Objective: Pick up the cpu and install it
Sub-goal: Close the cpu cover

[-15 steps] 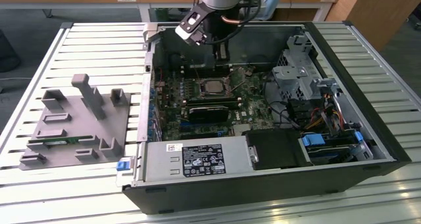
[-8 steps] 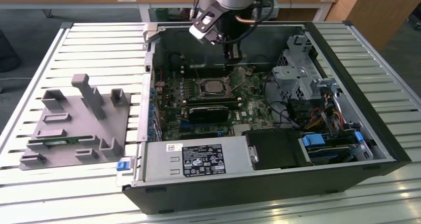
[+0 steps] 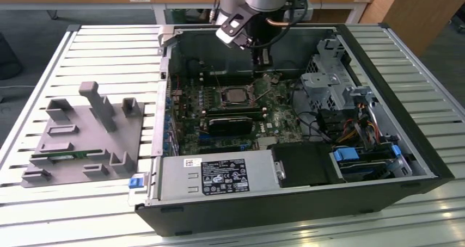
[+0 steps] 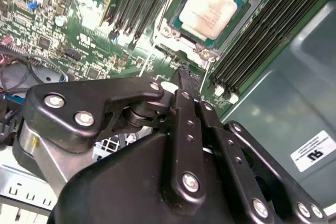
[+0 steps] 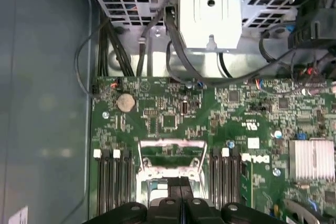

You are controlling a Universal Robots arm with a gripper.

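Observation:
The cpu lies flat in its socket on the green motherboard, silvery top up, inside the open computer case. In the second wrist view the cpu has a metal frame around it. My gripper hangs above the board, just beside the socket toward the drive cage. Its black fingers are pressed together with nothing between them. In the first wrist view the gripper sits over the socket frame, apart from it.
A black heatsink block lies on the board nearer the camera than the socket. A power supply and drive cage crowd the case. On the exterior view's left, a grey fixture holds a green memory stick.

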